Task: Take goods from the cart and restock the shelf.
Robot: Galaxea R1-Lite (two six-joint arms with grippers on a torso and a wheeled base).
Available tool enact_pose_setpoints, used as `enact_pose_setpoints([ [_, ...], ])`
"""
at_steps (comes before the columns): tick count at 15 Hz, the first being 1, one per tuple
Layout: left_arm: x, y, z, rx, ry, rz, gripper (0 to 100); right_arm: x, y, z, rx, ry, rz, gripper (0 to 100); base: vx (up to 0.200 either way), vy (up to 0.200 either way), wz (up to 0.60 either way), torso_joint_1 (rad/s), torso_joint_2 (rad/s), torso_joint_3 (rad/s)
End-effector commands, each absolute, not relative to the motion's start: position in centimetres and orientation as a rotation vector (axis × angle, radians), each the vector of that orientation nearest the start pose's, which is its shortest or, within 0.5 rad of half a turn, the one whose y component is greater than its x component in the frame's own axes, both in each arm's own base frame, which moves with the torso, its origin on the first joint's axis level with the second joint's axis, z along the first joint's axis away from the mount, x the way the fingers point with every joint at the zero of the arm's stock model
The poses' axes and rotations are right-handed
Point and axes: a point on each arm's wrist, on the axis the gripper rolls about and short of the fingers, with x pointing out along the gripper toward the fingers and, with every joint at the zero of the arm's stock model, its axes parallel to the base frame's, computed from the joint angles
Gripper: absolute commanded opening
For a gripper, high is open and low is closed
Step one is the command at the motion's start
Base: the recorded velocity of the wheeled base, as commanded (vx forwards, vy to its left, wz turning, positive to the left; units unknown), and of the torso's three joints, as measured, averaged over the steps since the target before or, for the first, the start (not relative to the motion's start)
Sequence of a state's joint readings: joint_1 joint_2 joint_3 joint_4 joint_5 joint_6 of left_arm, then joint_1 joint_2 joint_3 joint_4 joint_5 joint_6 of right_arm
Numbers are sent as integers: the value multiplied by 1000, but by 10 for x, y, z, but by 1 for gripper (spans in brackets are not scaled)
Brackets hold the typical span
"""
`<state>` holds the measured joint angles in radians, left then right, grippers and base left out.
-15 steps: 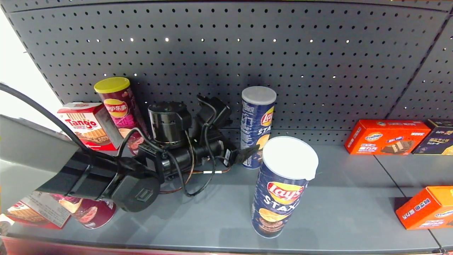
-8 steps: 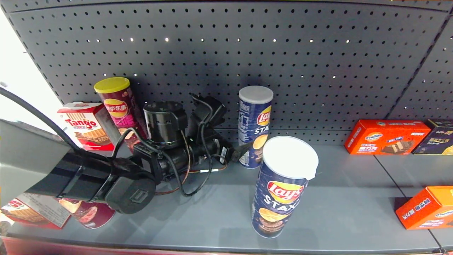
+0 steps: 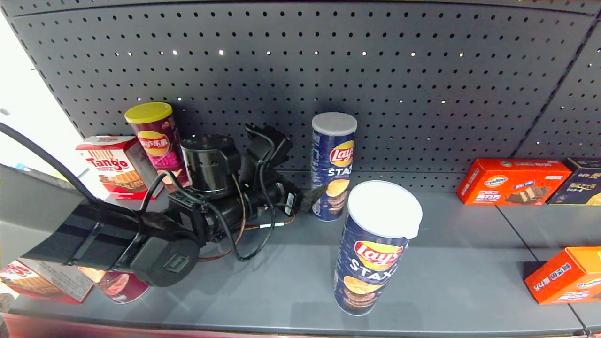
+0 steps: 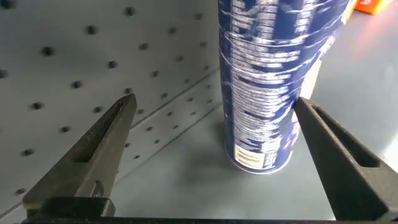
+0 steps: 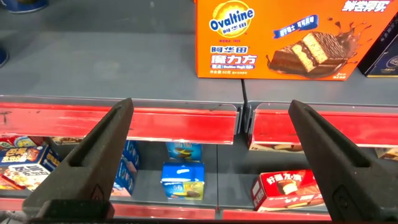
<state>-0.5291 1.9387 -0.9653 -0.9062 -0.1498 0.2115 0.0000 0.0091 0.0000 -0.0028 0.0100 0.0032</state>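
Gray shelf (image 3: 469,263) has our blue can (image 3: 332,164) standing near its back edge, placed, we think; left jaws wide open just beside it, right jaws open, empty.

- A shop aisle: a grey metal shelf (image 3: 469,263) backed by a perforated pegboard panel (image 3: 328,70)
- Packaged snacks stand label-out: chip cans (image 3: 371,249) at the centre, orange boxes (image 3: 514,180) at 3 o'clock, a wafer box (image 3: 115,164) at 9 o'clock
- A red price rail (image 5: 180,118) edges the shelf front, with more snack boxes (image 5: 182,180) on the tier beneath
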Motion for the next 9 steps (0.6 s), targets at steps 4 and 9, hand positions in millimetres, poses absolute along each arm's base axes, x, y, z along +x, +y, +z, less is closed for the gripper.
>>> enact_pose_setpoints([
  [4,320,-187,172,214,-9,-671,100,-22,0,76,3,8,11,100,0,0,0,0,0,0],
  [9,325,-178,172,215,-3,-629,100,-22,0,76,3,8,11,100,0,0,0,0,0,0],
])
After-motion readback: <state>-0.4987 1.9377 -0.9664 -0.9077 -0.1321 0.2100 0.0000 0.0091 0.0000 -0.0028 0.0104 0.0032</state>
